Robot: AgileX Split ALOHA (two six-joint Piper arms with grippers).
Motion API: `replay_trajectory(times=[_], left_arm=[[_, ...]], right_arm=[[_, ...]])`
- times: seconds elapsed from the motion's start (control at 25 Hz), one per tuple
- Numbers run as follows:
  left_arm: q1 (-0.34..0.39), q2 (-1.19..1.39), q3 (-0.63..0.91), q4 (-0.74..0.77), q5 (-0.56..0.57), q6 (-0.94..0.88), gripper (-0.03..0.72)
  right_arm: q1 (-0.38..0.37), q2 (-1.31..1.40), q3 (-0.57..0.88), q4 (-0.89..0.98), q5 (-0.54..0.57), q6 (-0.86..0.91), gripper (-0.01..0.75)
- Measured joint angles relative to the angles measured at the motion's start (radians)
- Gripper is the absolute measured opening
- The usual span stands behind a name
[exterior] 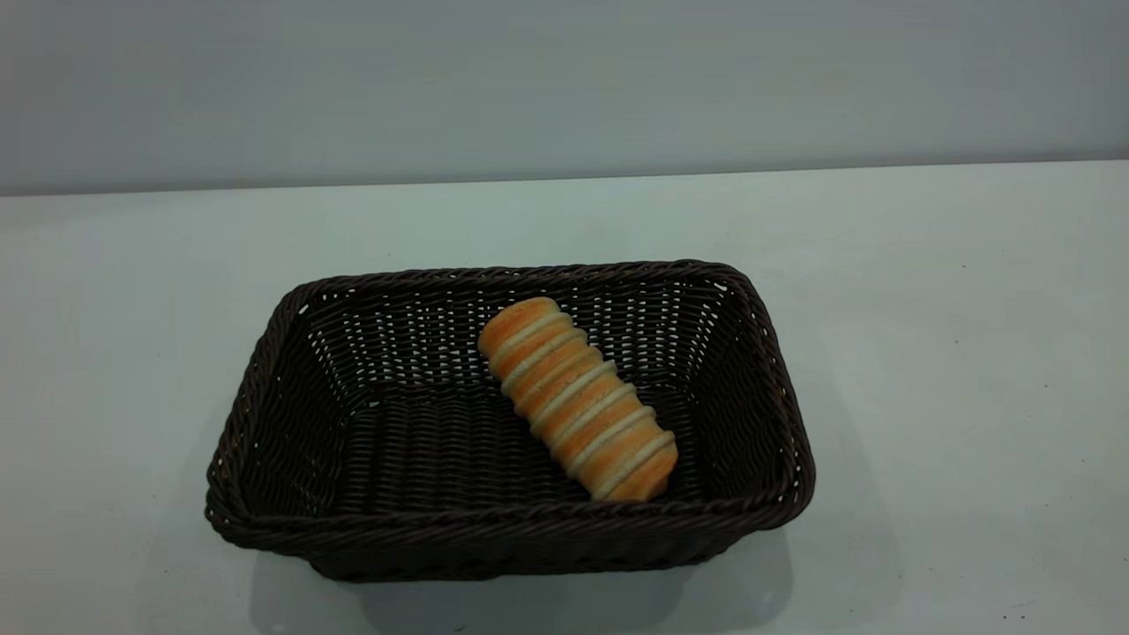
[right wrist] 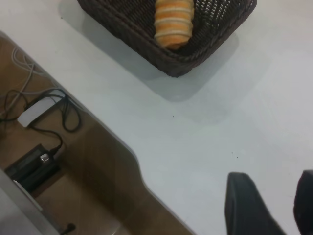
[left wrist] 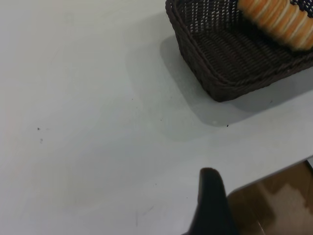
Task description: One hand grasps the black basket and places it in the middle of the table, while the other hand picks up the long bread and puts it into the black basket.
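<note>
Bread (exterior: 578, 399) lies diagonally inside basket (exterior: 265, 353), open table (exterior: 953, 353) around

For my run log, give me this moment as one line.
long bread: in black basket | basket: mid-table | right tool: mostly closed, clear | left tool: clear | task: looks done
</note>
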Motion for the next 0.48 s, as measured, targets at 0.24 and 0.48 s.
replay_trajectory(times=[0.24,0.48], left_arm=[[0.131,0.0,0.0,0.0,0.0,0.003,0.585],[0.309,0.0,0.0,0.0,0.0,0.004,0.585]], right_arm=[[-0.167,0.0,0.0,0.003,0.0,0.0,0.236],[-0.5,0.0,0.0,0.003,0.0,0.0,0.237]])
